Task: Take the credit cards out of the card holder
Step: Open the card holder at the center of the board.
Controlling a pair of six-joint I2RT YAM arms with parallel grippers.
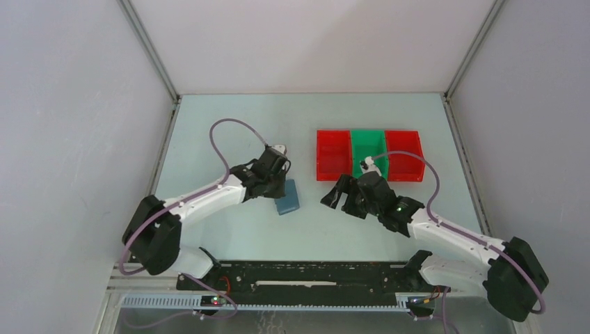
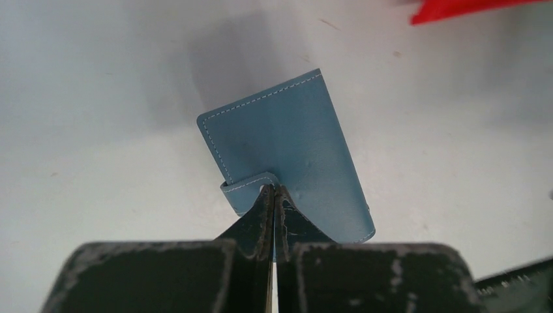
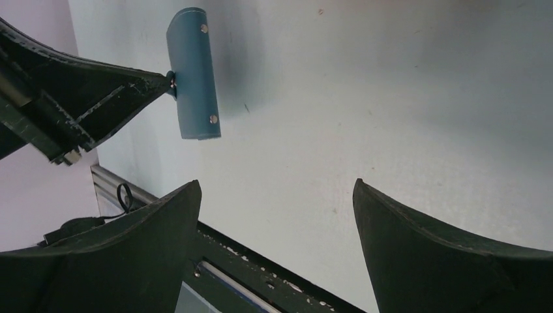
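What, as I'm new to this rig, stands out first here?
The blue card holder mid-table, its strap tab pinched in the left arm's fingers. Next, the bright red and green bins further back on the right, with the right arm's fingers spread open just in front of them.

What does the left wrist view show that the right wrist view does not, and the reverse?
Only the left wrist view: the broad stitched face of the soft blue-teal card holder, its small strap tab, and a corner of a red plastic bin. Only the right wrist view: the holder's narrow folded edge with two metal studs, the right hand wide open, and the black rail at the table's near edge. Both: the left hand shut on the holder's tab, and the pale table. No credit cards show in either.
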